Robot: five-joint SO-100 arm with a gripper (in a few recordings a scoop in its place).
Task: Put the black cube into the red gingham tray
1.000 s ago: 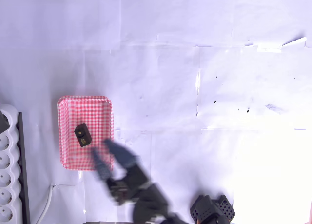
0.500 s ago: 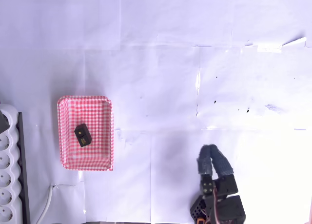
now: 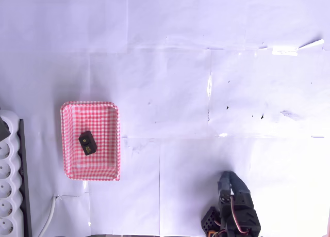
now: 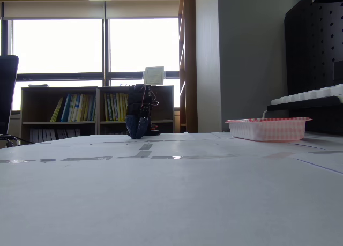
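Now the empty, nearly closed end effector further back from the red gingham tray, black cube inside.

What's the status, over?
Tool folded at its base, holding nothing, apart from the tray. Black cube lies inside the tray. Nothing in the way.

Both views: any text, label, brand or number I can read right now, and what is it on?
No text is readable.
Cube in the tray: small yellowish mark on top, too small to read.
Paper sheet above the arm in the fixed view: blurred, no words legible.
Book spines on the shelf behind: too small to read.
Power strip in the overhead view: no marking legible.
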